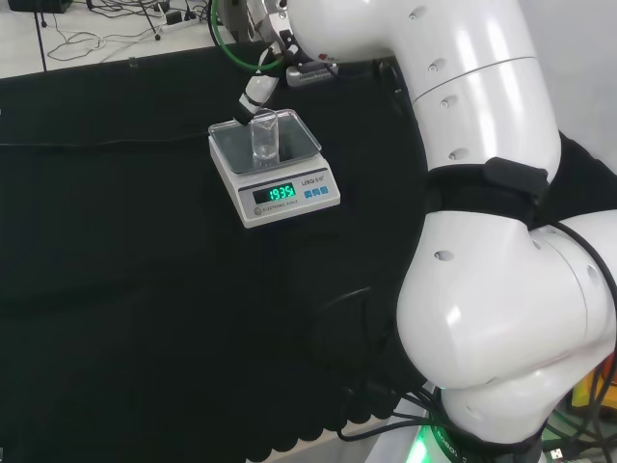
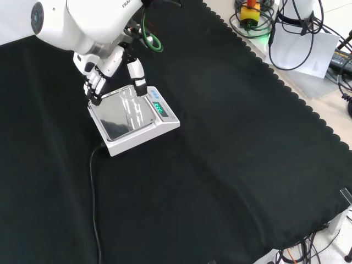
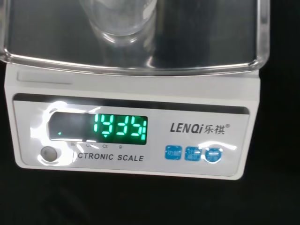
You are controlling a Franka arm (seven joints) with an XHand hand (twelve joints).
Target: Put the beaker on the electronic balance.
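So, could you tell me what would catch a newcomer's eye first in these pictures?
Most striking is the white balance on the black cloth, its green display lit. A clear beaker stands upright on its steel pan. The hand hangs close above the beaker, below the big white arm.

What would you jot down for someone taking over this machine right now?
Hand: by the beaker, fingers near its rim; whether they grip it cannot be told.
Beaker: upright on the steel pan of the electronic balance, whose green display is lit.
Balance: on the black cloth, its cable trailing off.
Done: beaker is on the pan.
Left: make sure the hand is free and draw it away without tipping the beaker.
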